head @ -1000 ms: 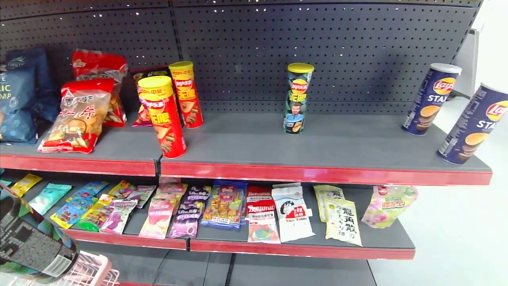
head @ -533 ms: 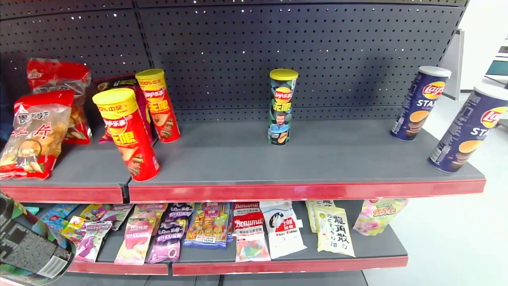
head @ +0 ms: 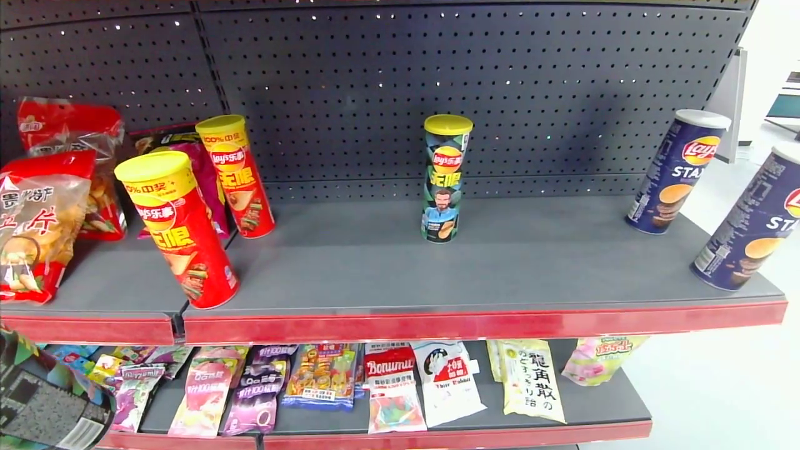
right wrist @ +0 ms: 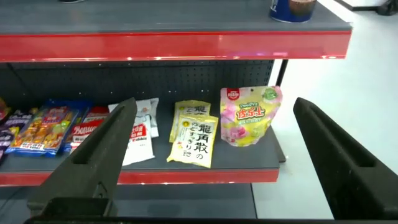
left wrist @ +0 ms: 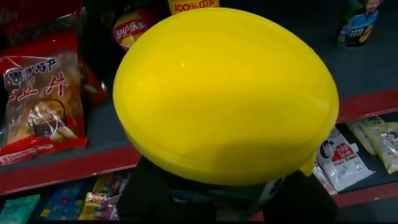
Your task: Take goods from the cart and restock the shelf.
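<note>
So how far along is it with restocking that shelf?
Partway, it seems. Red cans, a dark can and blue cans already stand on the upper shelf. Its left hand holds a yellow-lidded can, not yet placed. Wide bare stretches of shelf remain; the right hand is open.

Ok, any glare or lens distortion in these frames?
Head view: wide-lens bending, the rightmost blue can leans outward. Left wrist view: soft sheen on the yellow lid of the gripped can. Right wrist view: glare on the red shelf strip.
</note>
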### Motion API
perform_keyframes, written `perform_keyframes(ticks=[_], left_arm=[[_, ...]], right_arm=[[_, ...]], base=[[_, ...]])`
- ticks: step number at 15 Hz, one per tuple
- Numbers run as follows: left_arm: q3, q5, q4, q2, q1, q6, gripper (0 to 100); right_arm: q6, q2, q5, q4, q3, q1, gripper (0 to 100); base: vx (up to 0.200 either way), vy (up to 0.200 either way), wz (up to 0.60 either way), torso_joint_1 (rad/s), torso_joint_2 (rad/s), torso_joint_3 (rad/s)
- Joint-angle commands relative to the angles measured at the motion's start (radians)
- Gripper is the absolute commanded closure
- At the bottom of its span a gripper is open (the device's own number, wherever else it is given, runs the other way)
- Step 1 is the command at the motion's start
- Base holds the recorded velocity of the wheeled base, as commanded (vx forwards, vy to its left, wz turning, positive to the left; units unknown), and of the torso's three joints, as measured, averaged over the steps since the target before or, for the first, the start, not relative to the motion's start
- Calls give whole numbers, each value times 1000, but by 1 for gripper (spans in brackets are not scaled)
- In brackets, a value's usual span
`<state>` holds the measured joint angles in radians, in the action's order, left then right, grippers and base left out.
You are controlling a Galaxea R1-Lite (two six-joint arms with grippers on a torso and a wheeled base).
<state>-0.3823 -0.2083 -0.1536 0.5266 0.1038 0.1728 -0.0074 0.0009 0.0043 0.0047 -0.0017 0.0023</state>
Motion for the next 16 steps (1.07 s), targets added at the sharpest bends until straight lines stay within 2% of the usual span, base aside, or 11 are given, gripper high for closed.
perform_keyframes(ticks=[1,2,3,5,6,7,10,11,14,16], left_arm=[[57,6,3,-100,0,1,100],[66,6,16,-129,0,1,100],[63,4,48,-158,0,2,100],[68,-5,117,-214,-3,2,100],[68,-10,135,-232,-6,2,100],[66,-2,163,-250,-6,2,100],[57,-2,164,-237,-4,-2,100],[53,-6,164,-227,-4,-4,100],[46,1,163,-235,-3,-4,100],[49,13,164,-241,-3,-4,100]], right_arm=[[-2,7,2,1,-1,2,0],[-22,10,8,1,-3,4,0],[-37,85,66,0,-93,11,0],[-8,458,112,5,-416,34,0],[-36,535,137,3,-460,62,0],[-177,685,194,-11,-503,151,0],[-161,1051,194,-227,-615,364,0],[-152,1134,192,-276,-641,393,0],[-140,1424,197,-473,-751,403,0],[-112,1565,215,-489,-885,404,0]], base=[[0,0,0,0,0,0],[0,0,0,0,0,0],[0,0,0,0,0,0],[0,0,0,0,0,0],[0,0,0,0,0,0],[0,0,0,0,0,0],[0,0,0,0,0,0],[0,0,0,0,0,0],[0,0,0,0,0,0],[0,0,0,0,0,0]])
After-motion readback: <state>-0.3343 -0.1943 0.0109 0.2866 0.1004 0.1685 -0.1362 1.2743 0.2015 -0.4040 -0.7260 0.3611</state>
